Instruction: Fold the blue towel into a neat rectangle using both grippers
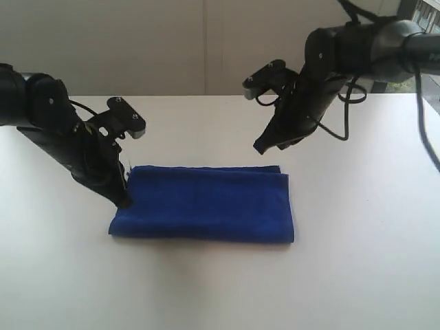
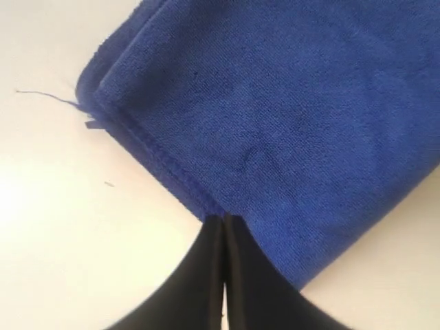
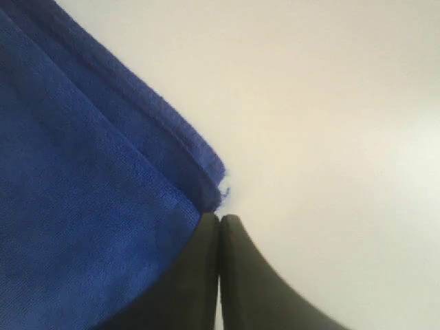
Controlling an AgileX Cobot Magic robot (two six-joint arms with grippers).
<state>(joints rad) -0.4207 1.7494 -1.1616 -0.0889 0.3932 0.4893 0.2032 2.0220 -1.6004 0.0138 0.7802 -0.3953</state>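
The blue towel lies folded in a layered rectangle on the white table. My left gripper is shut, its tips raised above the towel's left edge. In the left wrist view the black fingers press together right over the stitched edge of the towel, and no cloth shows between them. My right gripper is shut too and hangs a little above the table, behind the towel's back right part. The right wrist view shows its tips next to a layered corner of the towel, holding nothing.
A loose blue thread trails from the towel's corner onto the table. Black cables loop under the right arm. A pale wall rises behind the table's far edge.
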